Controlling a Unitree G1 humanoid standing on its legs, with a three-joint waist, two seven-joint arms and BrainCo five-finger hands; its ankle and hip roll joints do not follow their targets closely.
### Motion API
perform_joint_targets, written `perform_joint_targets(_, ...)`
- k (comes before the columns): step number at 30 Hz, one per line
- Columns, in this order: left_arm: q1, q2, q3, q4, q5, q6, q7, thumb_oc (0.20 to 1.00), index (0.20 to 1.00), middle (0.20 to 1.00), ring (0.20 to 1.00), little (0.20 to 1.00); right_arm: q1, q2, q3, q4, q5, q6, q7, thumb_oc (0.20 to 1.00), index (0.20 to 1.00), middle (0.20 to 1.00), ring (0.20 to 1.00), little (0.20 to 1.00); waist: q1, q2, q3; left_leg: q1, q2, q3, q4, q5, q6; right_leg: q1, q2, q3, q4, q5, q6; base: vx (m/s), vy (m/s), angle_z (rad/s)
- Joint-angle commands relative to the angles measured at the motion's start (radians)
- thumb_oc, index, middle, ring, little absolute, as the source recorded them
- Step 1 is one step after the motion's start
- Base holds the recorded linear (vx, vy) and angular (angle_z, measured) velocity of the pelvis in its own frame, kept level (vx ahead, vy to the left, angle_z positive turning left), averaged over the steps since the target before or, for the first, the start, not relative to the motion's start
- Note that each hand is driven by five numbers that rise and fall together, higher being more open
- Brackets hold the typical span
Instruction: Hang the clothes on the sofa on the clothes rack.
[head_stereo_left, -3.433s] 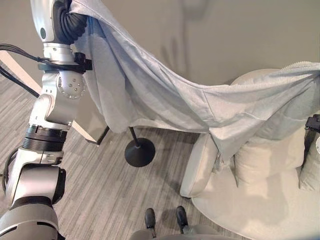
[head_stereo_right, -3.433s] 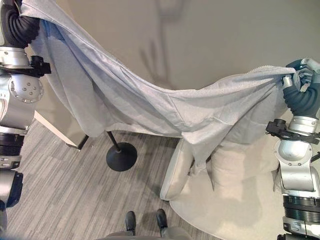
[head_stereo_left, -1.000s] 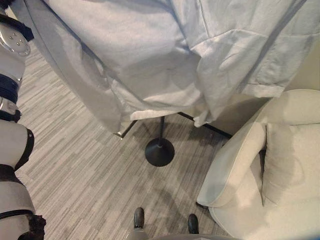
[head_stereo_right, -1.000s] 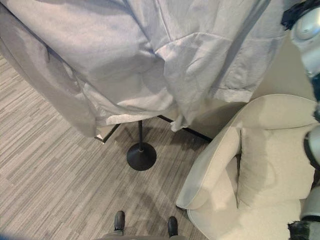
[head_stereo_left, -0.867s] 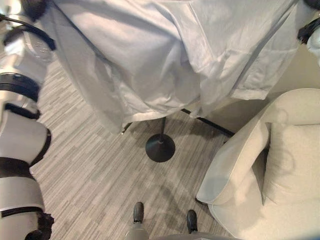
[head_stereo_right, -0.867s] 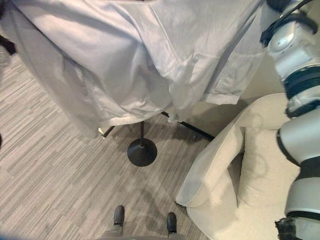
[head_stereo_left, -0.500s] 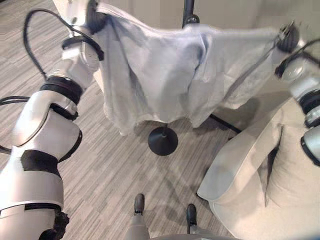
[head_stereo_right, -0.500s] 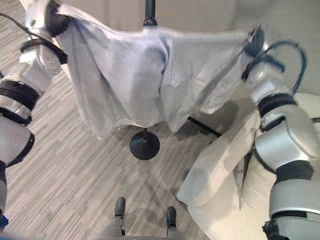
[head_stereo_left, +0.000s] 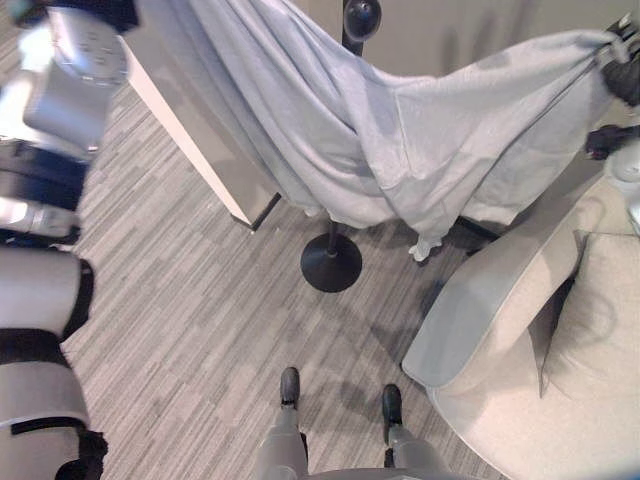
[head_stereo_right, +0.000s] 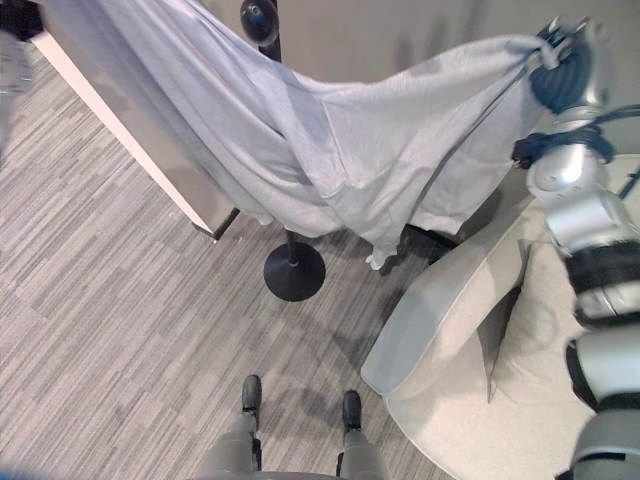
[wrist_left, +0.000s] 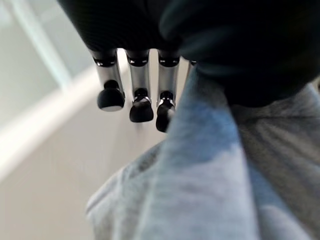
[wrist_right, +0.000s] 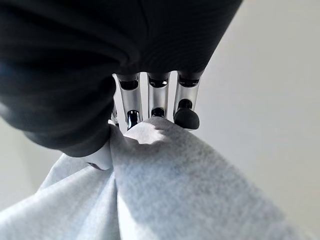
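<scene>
The left arm rose along the near left edge of the scene, its upper segments reaching toward the far left corner. The left hand (wrist_left: 142, 95) had its fingers (wrist_left: 141, 107) curled in a row, with grey cloth (wrist_left: 210, 165) pinched against the palm. The right arm stood upright at the right side, raised high, wrist bent inward. The right hand (head_stereo_right: 560, 55) was closed on the same cloth, its fingers (wrist_right: 186, 117) curled over a bunched fold.

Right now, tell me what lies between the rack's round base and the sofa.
In the left eye view, bare striped floor separates the rack base from the sofa; the grey garment's lowest corner dangles above that stretch.
</scene>
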Motion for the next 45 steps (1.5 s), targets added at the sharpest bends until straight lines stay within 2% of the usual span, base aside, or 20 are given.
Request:
perform_joint_targets(1, 0.021, 0.003, 0.086, -0.029, 0.027, -0.051, 0.055, 0.2, 0.2, 0.2, 0.2, 0.2, 0.079, -0.04, -0.138, 0.013, -0.08, -0.062, -0.065, 0.2, 0.2, 0.2, 0.2, 0.2, -0.003, 0.022, -0.028, 0.068, -0.077, 0.024, 0.001, -0.125, 0.01, -0.003, 0.04, 0.056, 0.001, 0.005, 0.062, 0.08, 0.004, 0.1)
perform_joint_targets(3, 0.147, 0.018, 0.186, -0.122, 0.041, -0.062, 0.04, 0.2, 0.2, 0.2, 0.2, 0.2, 0.233, -0.005, -0.278, -0.092, -0.103, -0.082, -0.057, 0.2, 0.2, 0.2, 0.2, 0.2, -0.004, 0.021, -0.045, 0.09, -0.075, 0.027, 0.001, -0.135, 0.011, 0.018, 0.038, 0.052, 0.001, -0.005, 0.062, 0.07, 0.007, 0.09)
perform_joint_targets(5, 0.208, 0.02, 0.236, -0.171, 0.045, -0.071, 0.031, 0.2, 0.2, 0.2, 0.2, 0.2, 0.302, 0.02, -0.336, -0.149, -0.103, -0.095, -0.041, 0.2, 0.2, 0.2, 0.2, 0.2, -0.004, 0.021, -0.051, 0.099, -0.075, 0.03, 0.001, -0.139, 0.011, 0.027, 0.038, 0.052, 0.001, -0.008, 0.061, 0.02, 0.004, 0.01)
perform_joint_targets(6, 0.307, 0.007, 0.315, -0.238, 0.033, -0.093, 0.014, 0.2, 0.2, 0.2, 0.2, 0.2, 0.383, 0.065, -0.408, -0.203, -0.098, -0.117, -0.025, 0.2, 0.2, 0.2, 0.2, 0.2, -0.004, 0.018, -0.06, 0.11, -0.074, 0.035, 0.001, -0.134, 0.012, 0.035, 0.037, 0.052, 0.001, -0.004, 0.059, 0.05, -0.009, -0.05)
perform_joint_targets(12, 0.657, -0.082, 0.591, -0.477, -0.045, -0.169, -0.02, 0.2, 0.2, 0.2, 0.2, 0.2, 0.548, 0.183, -0.573, -0.401, -0.107, -0.162, 0.004, 0.2, 0.2, 0.2, 0.2, 0.2, -0.006, 0.021, -0.094, 0.161, -0.071, 0.046, 0.001, -0.166, 0.015, 0.079, 0.034, 0.054, 0.001, -0.03, 0.058, 0.05, 0.002, -0.06)
perform_joint_targets(16, 0.737, -0.113, 0.666, -0.567, -0.086, -0.209, -0.01, 0.2, 0.2, 0.2, 0.2, 0.2, 0.533, 0.197, -0.597, -0.474, -0.128, -0.174, -0.021, 0.2, 0.2, 0.2, 0.2, 0.2, -0.008, 0.021, -0.11, 0.186, -0.067, 0.058, 0.001, -0.175, 0.017, 0.097, 0.033, 0.054, 0.001, -0.031, 0.056, 0.04, 0.006, 0.01)
perform_joint_targets(20, 0.704, -0.115, 0.646, -0.609, -0.095, -0.221, 0.003, 0.2, 0.2, 0.2, 0.2, 0.2, 0.473, 0.163, -0.583, -0.519, -0.162, -0.171, -0.047, 0.2, 0.2, 0.2, 0.2, 0.2, -0.012, 0.019, -0.132, 0.207, -0.066, 0.066, 0.001, -0.182, 0.017, 0.115, 0.036, 0.056, 0.001, -0.036, 0.053, 0.05, 0.01, -0.08)
perform_joint_targets(22, 0.658, -0.101, 0.609, -0.617, -0.096, -0.221, 0.006, 0.2, 0.2, 0.2, 0.2, 0.2, 0.42, 0.114, -0.562, -0.527, -0.175, -0.165, -0.064, 0.2, 0.2, 0.2, 0.2, 0.2, -0.012, 0.018, -0.14, 0.216, -0.065, 0.068, 0.001, -0.185, 0.016, 0.123, 0.036, 0.056, 0.001, -0.037, 0.053, 0.04, 0.004, -0.13)
perform_joint_targets(24, 0.538, -0.078, 0.517, -0.627, -0.106, -0.229, 0.01, 0.2, 0.2, 0.2, 0.2, 0.2, 0.308, 0.028, -0.507, -0.528, -0.194, -0.152, -0.087, 0.2, 0.2, 0.2, 0.2, 0.2, -0.014, 0.018, -0.152, 0.228, -0.064, 0.071, 0.001, -0.191, 0.016, 0.133, 0.036, 0.058, 0.001, -0.041, 0.053, 0.05, 0.004, -0.06)
perform_joint_targets(25, 0.516, -0.075, 0.504, -0.615, -0.105, -0.229, 0.013, 0.2, 0.2, 0.2, 0.2, 0.2, 0.293, 0.023, -0.5, -0.517, -0.195, -0.15, -0.092, 0.2, 0.2, 0.2, 0.2, 0.2, -0.012, 0.017, -0.146, 0.228, -0.064, 0.071, 0.001, -0.191, 0.016, 0.133, 0.037, 0.058, 0.001, -0.041, 0.053, 0.05, -0.002, -0.03)
perform_joint_targets(28, 0.224, 0.01, 0.281, -0.525, -0.048, -0.181, 0.05, 0.2, 0.2, 0.2, 0.2, 0.2, 0.064, -0.15, -0.35, -0.431, -0.218, -0.103, -0.141, 0.2, 0.2, 0.2, 0.2, 0.2, -0.01, 0.016, -0.165, 0.239, -0.063, 0.073, 0.001, -0.198, 0.017, 0.143, 0.036, 0.059, 0.001, -0.043, 0.057, 0.07, -0.001, -0.11)
perform_joint_targets(29, 0.023, 0.037, 0.115, -0.382, -0.043, -0.151, 0.057, 0.2, 0.2, 0.2, 0.2, 0.2, -0.104, -0.226, -0.213, -0.304, -0.189, -0.075, -0.166, 0.2, 0.2, 0.2, 0.2, 0.2, -0.005, 0.014, -0.17, 0.239, -0.063, 0.075, 0.001, -0.196, 0.015, 0.14, 0.036, 0.061, 0.001, -0.04, 0.061, 0.06, -0.003, -0.05)
perform_joint_targets(30, -0.187, 0.039, -0.07, -0.189, -0.1, -0.14, 0.056, 0.2, 0.2, 0.2, 0.2, 0.2, -0.332, -0.282, -0.01, -0.138, -0.139, -0.049, -0.183, 0.2, 0.2, 0.2, 0.2, 0.2, 0.002, 0.001, -0.171, 0.232, -0.062, 0.077, 0.001, -0.189, 0.014, 0.133, 0.035, 0.066, 0.001, -0.036, 0.063, 0.0, 0.0, 0.0)
perform_joint_targets(31, -0.398, 0.027, -0.278, 0.064, -0.166, -0.113, 0.024, 0.2, 0.2, 0.2, 0.2, 0.2, -0.614, -0.287, 0.268, 0.08, -0.06, -0.028, -0.166, 0.2, 0.2, 0.2, 0.2, 0.2, 0.004, -0.013, -0.168, 0.223, -0.061, 0.081, 0.001, -0.168, 0.012, 0.124, 0.035, 0.069, 0.001, -0.021, 0.064, 0.0, 0.0, 0.0)
perform_joint_targets(32, -0.42, 0.029, -0.293, 0.081, -0.172, -0.118, 0.024, 0.2, 0.2, 0.2, 0.2, 0.2, -0.66, -0.282, 0.306, 0.101, -0.055, -0.032, -0.167, 0.2, 0.2, 0.2, 0.2, 0.2, 0.0, -0.009, -0.167, 0.225, -0.062, 0.08, 0.001, -0.18, 0.011, 0.126, 0.034, 0.071, 0.001, -0.03, 0.065, 0.0, 0.0, 0.0)
perform_joint_targets(33, -0.469, 0.03, -0.357, 0.172, -0.177, -0.098, 0.009, 0.2, 0.2, 0.2, 0.2, 0.2, -0.744, -0.267, 0.408, 0.183, -0.031, -0.024, -0.155, 0.2, 0.2, 0.2, 0.2, 0.2, -0.001, -0.006, -0.169, 0.222, -0.062, 0.079, 0.001, -0.178, 0.01, 0.125, 0.035, 0.072, 0.001, -0.029, 0.067, 0.03, 0.01, 0.03)
perform_joint_targets(35, -0.639, -0.001, -0.55, 0.44, -0.228, -0.095, -0.072, 0.2, 0.2, 0.2, 0.2, 0.2, -1.034, -0.176, 0.713, 0.464, 0.064, -0.035, -0.1, 0.2, 0.2, 0.2, 0.2, 0.2, -0.007, 0.001, -0.156, 0.2, -0.061, 0.081, 0.001, -0.162, 0.003, 0.104, 0.037, 0.08, 0.001, -0.013, 0.067, -0.02, -0.001, -0.03)
perform_joint_targets(37, -0.677, -0.041, -0.592, 0.572, -0.295, -0.096, -0.129, 0.2, 0.2, 0.2, 0.2, 0.2, -1.159, -0.089, 0.844, 0.648, 0.13, -0.023, -0.048, 0.2, 0.2, 0.2, 0.2, 0.2, -0.007, 0.007, -0.143, 0.176, -0.06, 0.076, 0.001, -0.149, -0.002, 0.081, 0.041, 0.084, 0.001, -0.002, 0.065, -0.04, -0.002, -0.18)
perform_joint_targets(41, -0.715, -0.063, -0.631, 0.715, -0.357, -0.079, -0.188, 0.2, 0.2, 0.2, 0.2, 0.2, -1.212, 0.016, 0.911, 0.846, 0.209, 0.003, 0.018, 0.2, 0.2, 0.2, 0.2, 0.2, 0.004, 0.001, -0.126, 0.129, -0.055, 0.06, 0.001, -0.127, -0.01, 0.044, 0.048, 0.081, 0.001, 0.01, 0.06, -0.02, -0.007, -0.05)
perform_joint_targets(45, -0.697, -0.054, -0.635, 0.771, -0.345, -0.067, -0.209, 0.2, 0.2, 0.2, 0.2, 0.2, -1.2, 0.039, 0.927, 0.908, 0.221, 0.021, 0.056, 0.2, 0.2, 0.2, 0.2, 0.2, 0.01, -0.009, -0.103, 0.078, -0.054, 0.037, 0.001, -0.108, -0.014, 0.003, 0.056, 0.083, 0.001, 0.02, 0.057, -0.05, -0.02, 0.09)
